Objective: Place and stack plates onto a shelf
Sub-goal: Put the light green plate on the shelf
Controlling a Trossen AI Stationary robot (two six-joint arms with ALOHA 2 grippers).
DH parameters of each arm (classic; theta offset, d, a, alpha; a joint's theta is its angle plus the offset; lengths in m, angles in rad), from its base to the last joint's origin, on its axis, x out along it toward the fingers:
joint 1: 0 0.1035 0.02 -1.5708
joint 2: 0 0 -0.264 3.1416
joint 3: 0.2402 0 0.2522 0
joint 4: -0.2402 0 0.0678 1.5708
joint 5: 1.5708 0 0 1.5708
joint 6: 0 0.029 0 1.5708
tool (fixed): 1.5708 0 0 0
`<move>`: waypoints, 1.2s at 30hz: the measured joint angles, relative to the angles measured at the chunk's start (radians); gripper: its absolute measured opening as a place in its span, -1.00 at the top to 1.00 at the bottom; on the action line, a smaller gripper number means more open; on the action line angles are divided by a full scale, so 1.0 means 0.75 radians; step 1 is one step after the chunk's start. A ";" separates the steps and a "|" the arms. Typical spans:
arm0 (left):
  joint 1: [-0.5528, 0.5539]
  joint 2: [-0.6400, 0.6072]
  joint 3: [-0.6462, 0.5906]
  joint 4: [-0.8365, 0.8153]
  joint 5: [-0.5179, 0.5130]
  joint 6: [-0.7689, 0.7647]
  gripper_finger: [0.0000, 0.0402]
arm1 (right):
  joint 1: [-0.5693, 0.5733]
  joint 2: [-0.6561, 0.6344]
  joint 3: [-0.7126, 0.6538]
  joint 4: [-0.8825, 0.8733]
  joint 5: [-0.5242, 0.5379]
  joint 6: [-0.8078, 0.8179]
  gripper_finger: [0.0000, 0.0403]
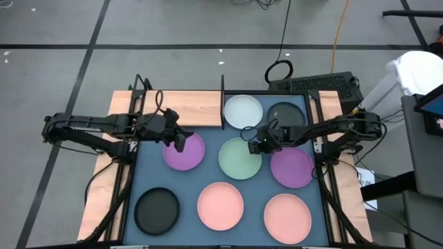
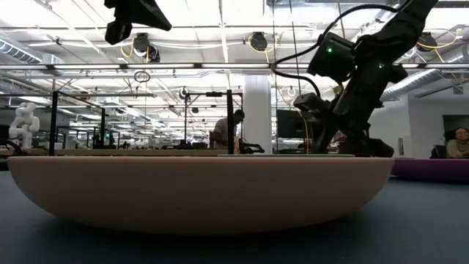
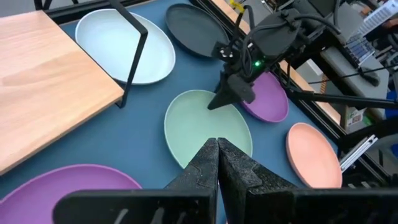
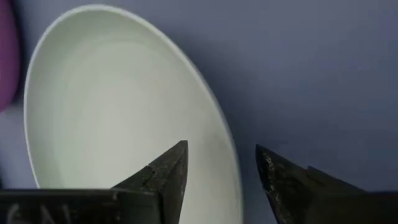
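Note:
The pale green plate (image 1: 240, 158) lies flat on the blue-grey mat (image 1: 187, 183) near its middle. My right gripper (image 4: 221, 149) is open low over this plate's far-right rim (image 4: 231, 171), one finger above the plate's inside and one above the mat outside. I see no touch. My left gripper (image 3: 217, 146) is shut and empty, hovering over a purple plate (image 1: 184, 151) at the mat's left. The light-wood shelf (image 1: 187, 105) with thin black posts stands at the far left; a whitish plate (image 1: 243, 111) lies beside it.
More plates lie on the mat: a black one (image 1: 285, 116) at the far right, a purple one (image 1: 291, 167) at the right, two salmon ones (image 1: 220, 205) (image 1: 287, 218) near the front and a black one (image 1: 156, 210) at the front left. A person sits in the room behind.

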 joint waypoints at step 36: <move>0.050 0.000 0.000 -0.001 -0.077 0.150 0.96 | -0.003 -0.016 -0.003 0.092 -0.038 -0.080 0.99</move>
